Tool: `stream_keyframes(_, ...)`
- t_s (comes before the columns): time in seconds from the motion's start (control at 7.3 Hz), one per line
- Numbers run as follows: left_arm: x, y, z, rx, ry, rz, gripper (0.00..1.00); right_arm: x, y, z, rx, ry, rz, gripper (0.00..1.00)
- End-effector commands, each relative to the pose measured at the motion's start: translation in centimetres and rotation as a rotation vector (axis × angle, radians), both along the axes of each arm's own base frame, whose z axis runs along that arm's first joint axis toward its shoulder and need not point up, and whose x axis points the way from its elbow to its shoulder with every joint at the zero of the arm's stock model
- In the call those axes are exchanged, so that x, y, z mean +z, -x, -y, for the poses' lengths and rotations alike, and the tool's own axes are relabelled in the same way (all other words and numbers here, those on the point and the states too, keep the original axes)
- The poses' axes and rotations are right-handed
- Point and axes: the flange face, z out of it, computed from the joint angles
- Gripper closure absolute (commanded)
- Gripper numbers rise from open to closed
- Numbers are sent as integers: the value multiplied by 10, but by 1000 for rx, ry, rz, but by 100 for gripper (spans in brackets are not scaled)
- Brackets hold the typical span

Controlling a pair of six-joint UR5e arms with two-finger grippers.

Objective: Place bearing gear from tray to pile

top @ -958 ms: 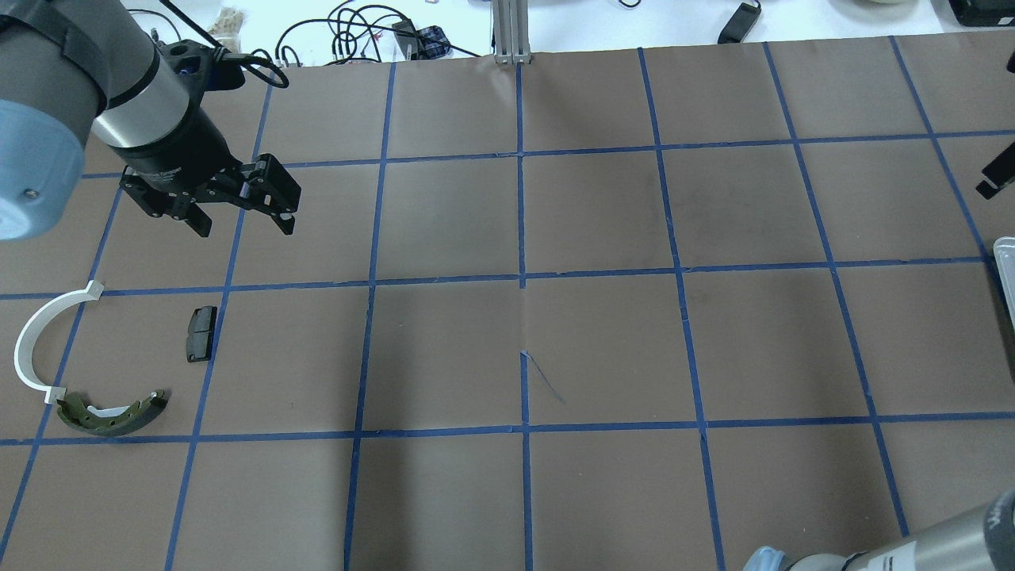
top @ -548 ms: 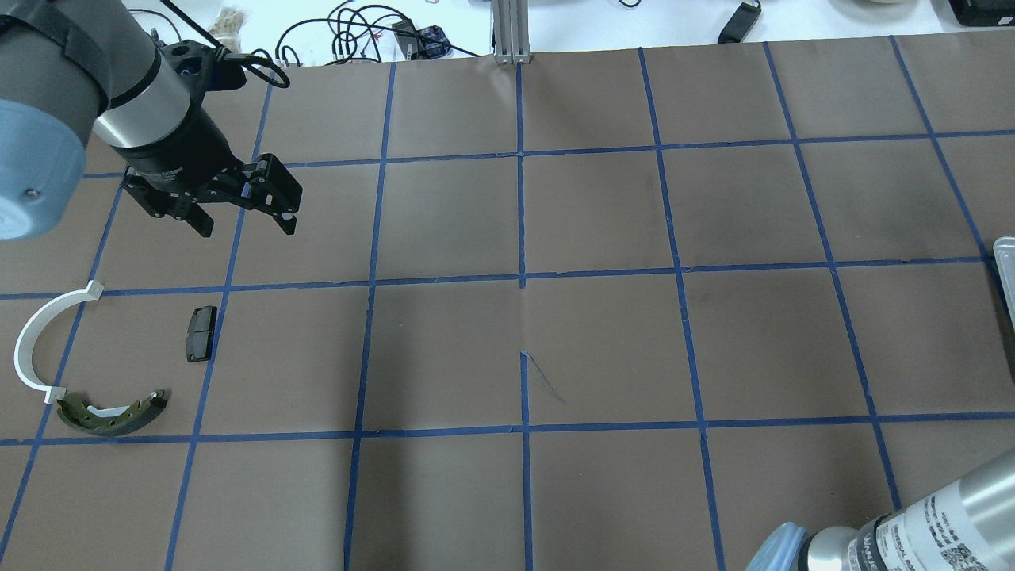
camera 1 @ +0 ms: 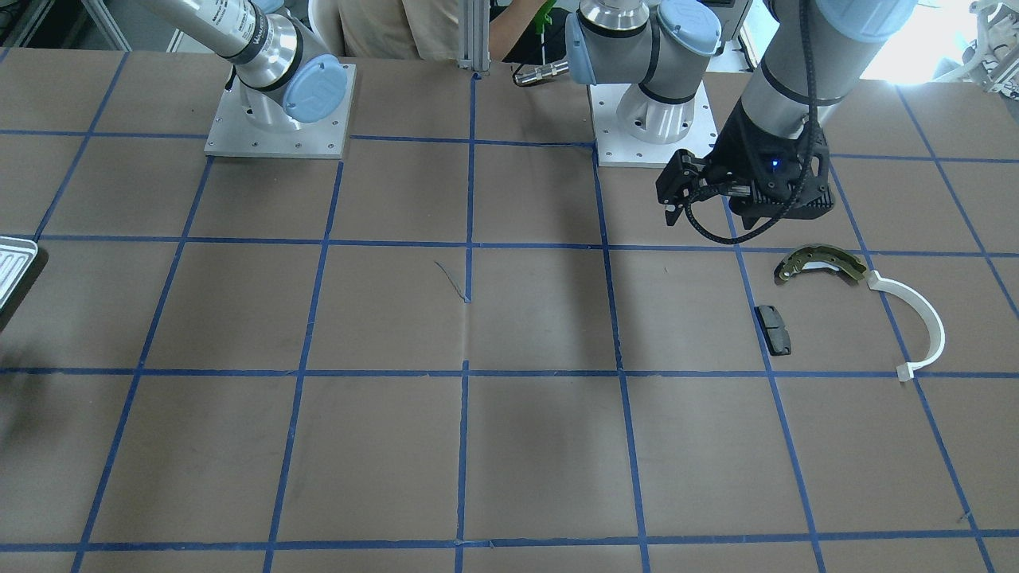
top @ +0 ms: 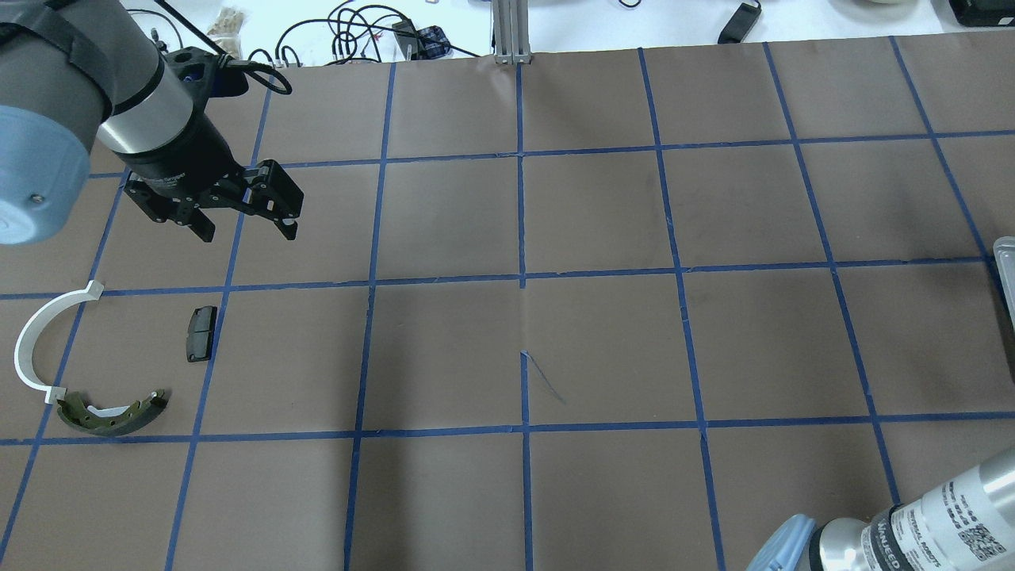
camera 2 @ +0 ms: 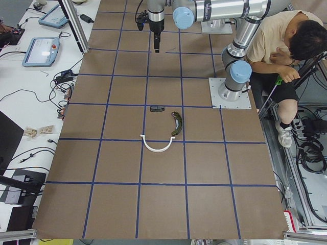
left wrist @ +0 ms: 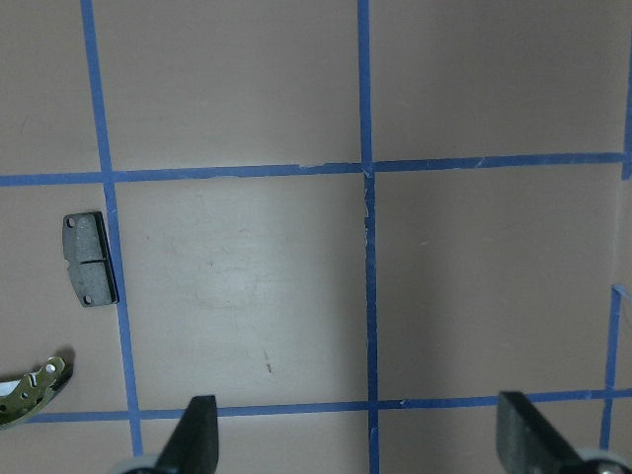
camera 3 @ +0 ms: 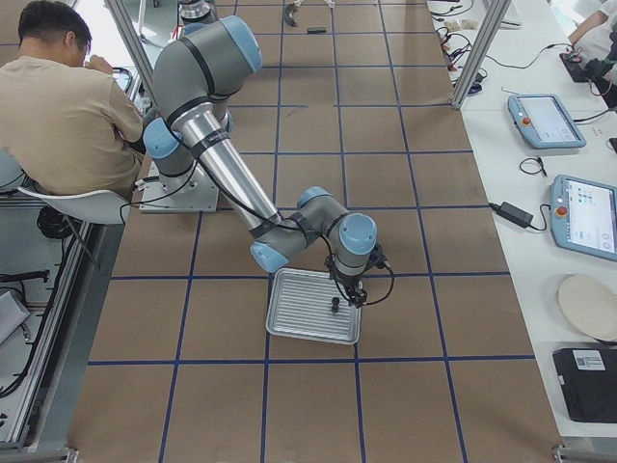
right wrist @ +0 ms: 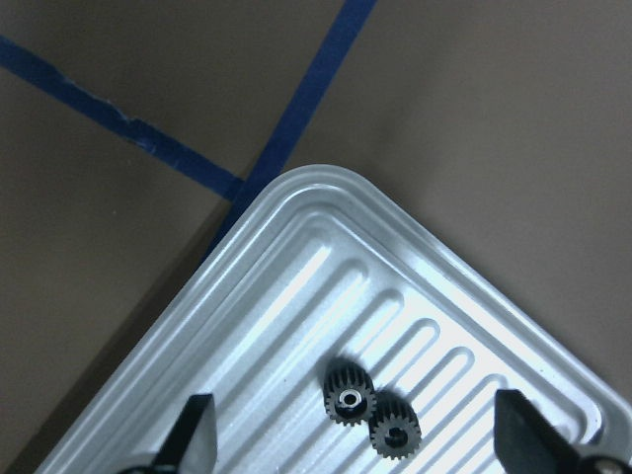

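Observation:
The silver ribbed tray (right wrist: 296,326) lies at the table's right end (camera 3: 289,323); only its edge shows in the overhead view (top: 1005,270) and the front view (camera 1: 12,267). Two small dark bearing gears (right wrist: 348,391) lie side by side in it. My right gripper (right wrist: 357,444) hangs open just above them, empty. The pile lies at the left: brake shoe (top: 111,414), white half-ring (top: 32,341), dark pad (top: 201,333). My left gripper (top: 246,226) is open and empty, above the table behind the pile.
An aluminium post (top: 511,32) and cables (top: 357,32) stand at the far edge. A seated person (camera 2: 286,46) is behind the robot bases. Tablets (camera 3: 549,121) lie on the side table. The brown mat has a blue tape grid.
The right arm's forearm has come further into the overhead view's bottom right corner, and the dark gripper tip at the right edge has left that view. The left gripper has barely shifted.

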Motion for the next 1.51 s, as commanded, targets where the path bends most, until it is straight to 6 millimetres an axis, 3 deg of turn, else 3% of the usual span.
stream_keyframes(0.0,-2,0,-2,0,-4,3,0,-22,-2,-5,40,2,-5,1)
stream_keyframes(0.27,-1,0,-2,0,-3,5,0,-28,-1,-4,42,1,-4,20)
stream_keyframes(0.55,-2,-5,-2,-11,-10,48,0,-31,0,-3,45,-2,-4,23)
stream_keyframes(0.82,-2,-9,-2,-28,-15,86,0,-29,3,-6,38,-24,-43,57)
stream_keyframes(1.23,0,-5,2,-16,-7,68,0,-29,4,-7,41,-33,-45,60)
stream_keyframes(1.37,2,-1,0,-22,-3,66,0,-29,4,-7,41,-35,-47,79)
